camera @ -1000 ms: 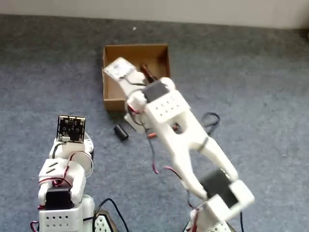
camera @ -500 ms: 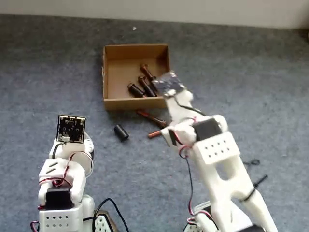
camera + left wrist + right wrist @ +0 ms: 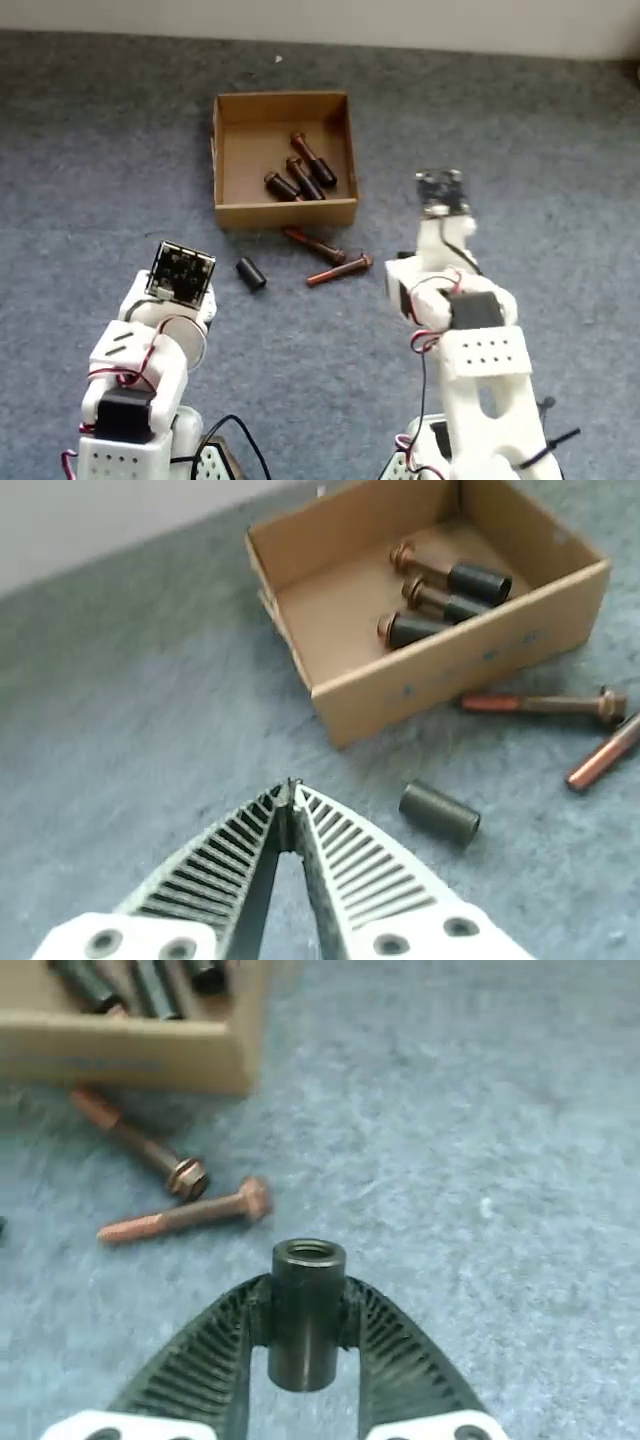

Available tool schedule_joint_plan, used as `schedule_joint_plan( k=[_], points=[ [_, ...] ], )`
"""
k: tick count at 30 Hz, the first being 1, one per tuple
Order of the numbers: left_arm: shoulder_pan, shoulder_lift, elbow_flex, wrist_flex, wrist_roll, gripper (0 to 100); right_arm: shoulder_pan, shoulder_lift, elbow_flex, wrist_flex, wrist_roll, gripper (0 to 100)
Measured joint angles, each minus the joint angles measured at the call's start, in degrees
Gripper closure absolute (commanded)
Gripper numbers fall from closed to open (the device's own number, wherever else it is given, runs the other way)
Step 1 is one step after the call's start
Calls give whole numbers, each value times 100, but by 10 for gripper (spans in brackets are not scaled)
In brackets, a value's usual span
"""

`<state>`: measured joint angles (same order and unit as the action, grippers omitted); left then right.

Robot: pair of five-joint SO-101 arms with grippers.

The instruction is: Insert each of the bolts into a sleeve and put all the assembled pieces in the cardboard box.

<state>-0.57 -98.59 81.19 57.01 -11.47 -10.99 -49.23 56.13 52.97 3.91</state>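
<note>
Once right gripper (image 3: 305, 1295) swung off the cardboard box (image 3: 285, 213) clamping a sleeve (image 3: 303, 1345) (left gripper (image 3: 290, 802) closed, empty), two bolts (image 3: 340, 268) remained outside the box.

left arm (image 3: 128, 385), right arm (image 3: 485, 355) — white shells, black servos (image 3: 476, 310) | red-black cables (image 3: 423, 342) | pale ribbed jaws, screws (image 3: 390, 943) at base

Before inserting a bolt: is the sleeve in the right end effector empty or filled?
Empty. The sleeve is clamped in the right end effector, and its open end shows a hollow bore.
</note>
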Motion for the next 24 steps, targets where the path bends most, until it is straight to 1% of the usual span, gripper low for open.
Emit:
schedule_joint_plan(
  k=[4,8,12,16,18,22,24],
  points=[
    [273,44,-492,0,-255,992,422,-413,299,-352,-404,994],
    [510,888,-1204,105,-413,992,668,-774,536,-571,-703,994],
    [949,2286,-2110,299,-571,985,941,-1099,712,-703,-967,994],
    [1407,3710,-2919,316,-703,879,1213,-1398,826,-782,-1125,994],
    [1626,4396,-3253,316,-774,848,1284,-1503,862,-791,-1152,994],
    [1829,5705,-3921,316,-932,846,1301,-1618,862,-791,-1152,994],
    [1820,6365,-4299,316,-1266,846,1301,-1644,862,-791,-1152,994]
  ],
)
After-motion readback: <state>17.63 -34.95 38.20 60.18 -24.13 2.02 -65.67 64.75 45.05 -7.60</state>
